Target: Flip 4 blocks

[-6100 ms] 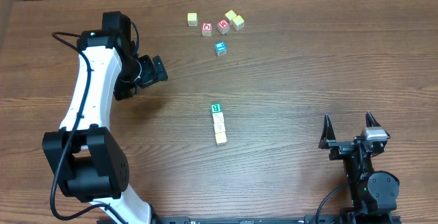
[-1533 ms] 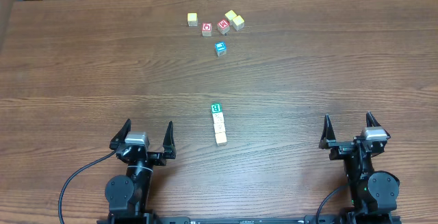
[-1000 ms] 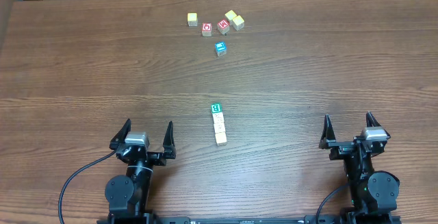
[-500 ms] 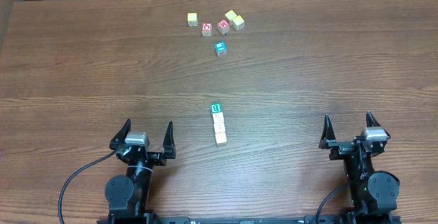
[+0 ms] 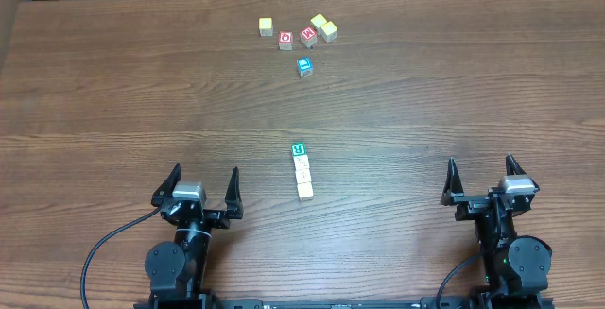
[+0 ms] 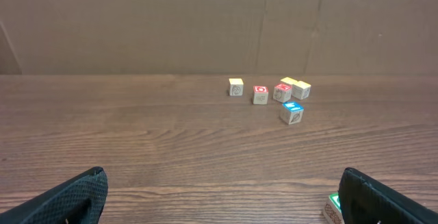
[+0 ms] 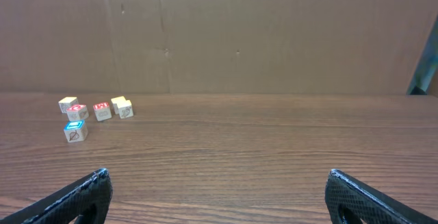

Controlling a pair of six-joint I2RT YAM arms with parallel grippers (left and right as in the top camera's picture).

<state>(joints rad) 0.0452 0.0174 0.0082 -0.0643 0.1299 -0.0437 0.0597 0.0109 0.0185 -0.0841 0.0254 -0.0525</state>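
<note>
**Change.** A few seconds back the left arm reaches over the far left of the table [image 5: 425, 92]. It now sits folded at the near edge, matching the right arm. Over the last second and a half nothing moves, and no block shifts in any view.

**Bearing on the task.** With both arms parked and empty-handed, this is probably the end of the flipping rather than a pause. The pictures alone do not prove which blocks are turned.

**Left gripper** [image 5: 203, 179]. Near left; fingers [image 6: 68, 200] spread wide, holding nothing.

**Right gripper** [image 5: 481, 169]. Near right; fingers [image 7: 75, 195] spread wide, holding nothing.

**Row of four blocks** [image 5: 302, 170]. It lies at mid-table, between the two grippers and a little farther out, well apart from both. The blocks touch face to face in a single line.
- The long axis runs near to far, and the near end drifts slightly right.
- The green-faced B block [image 5: 299, 148] caps the far end, letter up and reading upright from the near side.
- A white block [image 5: 302, 163], a cream block [image 5: 303, 177] and a pale yellow block [image 5: 305, 192] follow toward the near end.
- Their top markings are too small to read.

**Far cluster.** Two red-faced cubes [image 5: 285, 40], a blue-faced cube [image 5: 303, 66] and three pale yellow cubes [image 5: 266, 26] lie loose near the far edge, well apart from the row.
</note>
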